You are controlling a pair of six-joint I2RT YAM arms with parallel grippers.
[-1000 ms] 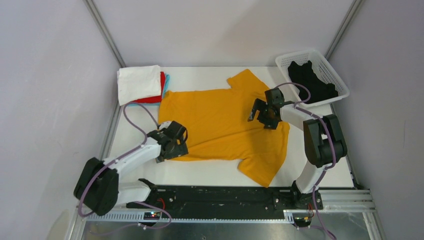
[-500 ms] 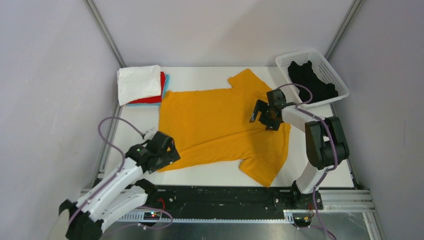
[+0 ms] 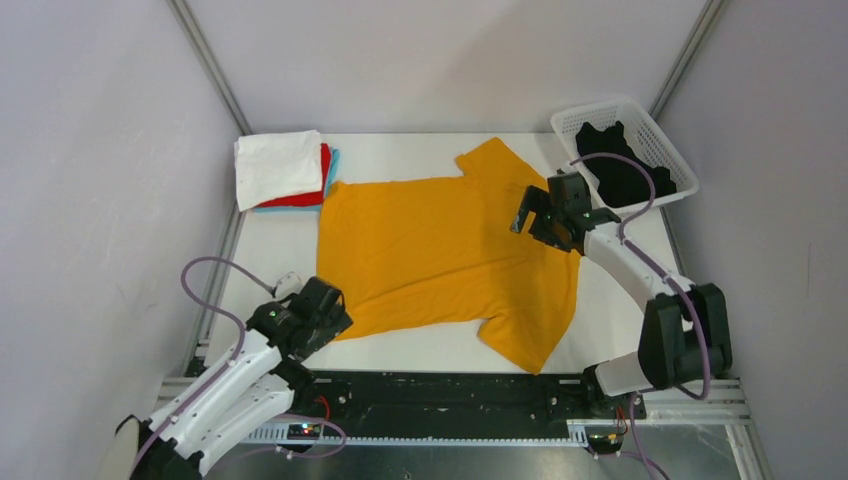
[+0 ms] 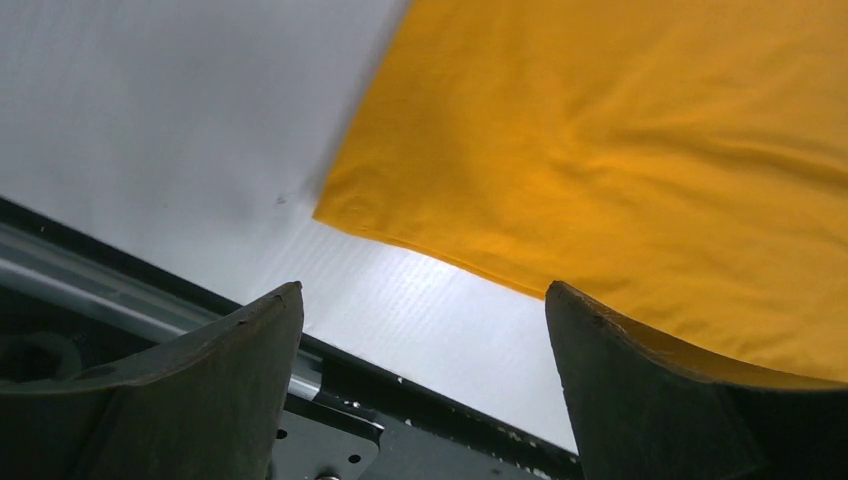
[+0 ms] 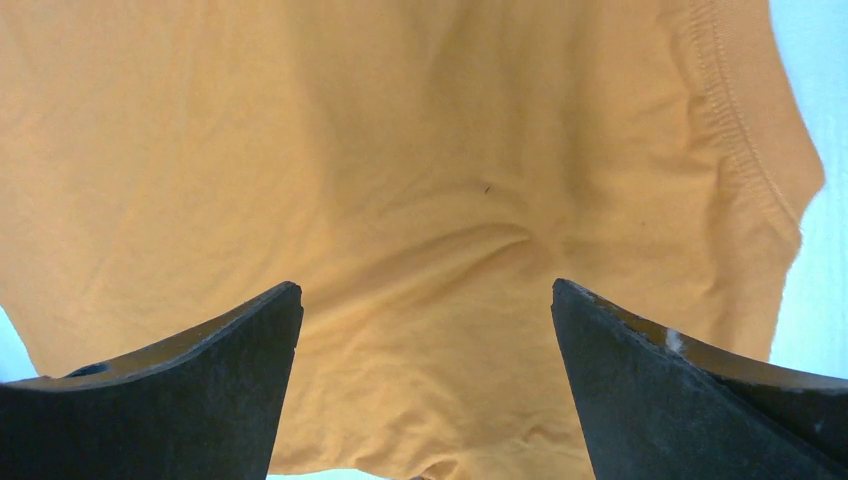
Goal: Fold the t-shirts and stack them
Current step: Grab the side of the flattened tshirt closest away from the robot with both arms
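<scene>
Top external view, item one? (clerk)
Mustard-yellow t-shirt (image 3: 440,250), spread flat over the middle of the white table (image 3: 420,148); one sleeve toward the far edge, the other toward the near edge. (checker)
Position against the tools? (clerk)
Left gripper (image 3: 330,315) just beside the shirt's near-left hem corner, close to the near edge. Left wrist view: dark fingers (image 4: 200,380) wide apart, nothing between them, hem corner just ahead, bare table on either side of it. Right gripper (image 3: 527,222) over the shirt's right part, near the far sleeve. Right wrist view: fingers (image 5: 690,390) likewise spread and empty, wrinkled yellow cloth across the whole gap, a stitched hem off to the right. Contact with the cloth: cannot tell. (checker)
Containers? (clerk)
One white lattice basket (image 3: 662,138) at the far-right corner. Contents: black t-shirt (image 3: 625,170), crumpled, unfolded. (checker)
Anything stacked? (clerk)
Far-left corner, one pile: white t-shirt (image 3: 278,168) folded on top, red t-shirt (image 3: 300,199) beneath, light-blue t-shirt (image 3: 334,165) showing only as an edge. Pile touching the yellow shirt's far-left hem corner. (checker)
</scene>
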